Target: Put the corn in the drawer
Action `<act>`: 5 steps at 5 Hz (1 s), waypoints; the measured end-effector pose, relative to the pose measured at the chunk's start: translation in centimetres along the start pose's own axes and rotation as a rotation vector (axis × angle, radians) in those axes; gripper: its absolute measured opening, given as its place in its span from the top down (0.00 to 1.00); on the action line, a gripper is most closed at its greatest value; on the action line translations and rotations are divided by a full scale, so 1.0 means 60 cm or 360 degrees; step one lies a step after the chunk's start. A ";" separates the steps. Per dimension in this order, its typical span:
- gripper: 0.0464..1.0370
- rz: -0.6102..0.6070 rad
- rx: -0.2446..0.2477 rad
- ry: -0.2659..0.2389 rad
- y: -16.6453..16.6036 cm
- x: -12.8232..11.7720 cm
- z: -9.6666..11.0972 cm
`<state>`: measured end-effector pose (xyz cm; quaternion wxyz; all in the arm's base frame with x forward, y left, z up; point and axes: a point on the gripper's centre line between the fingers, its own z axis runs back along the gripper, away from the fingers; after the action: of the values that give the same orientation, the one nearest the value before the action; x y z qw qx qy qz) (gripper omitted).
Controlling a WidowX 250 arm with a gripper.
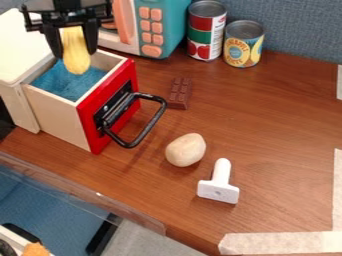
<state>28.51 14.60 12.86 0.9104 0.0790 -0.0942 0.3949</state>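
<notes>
Corn (77,61) hangs clamped in your gripper (75,52), above the blue-lined inside of the open drawer (91,127); the grasp looks secured and the carry all but done; you likely have only the lowering and the release left.

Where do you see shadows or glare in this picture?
In the camera view, a soft, faint shadow lies on the wood near the drawer's black handle; in the same view, the pale, potato-like thing is darker along its lower edge, and a tiny bright glint sits on the clear plastic edge at lower left.
</notes>
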 end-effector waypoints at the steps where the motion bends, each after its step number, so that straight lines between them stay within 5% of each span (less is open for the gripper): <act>1: 0.45 0.0004 0.0014 0.0005 -0.003 0.004 -0.020; 3: 0.40 0.0019 0.0068 0.0011 0.001 0.004 -0.030; 4: 0.10 -0.0006 0.0096 0.0027 -0.002 -0.002 -0.028; 5: 0.03 -0.0029 0.0118 0.0056 -0.005 -0.010 -0.025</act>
<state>28.46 14.30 11.21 0.9120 0.1066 -0.0626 0.3912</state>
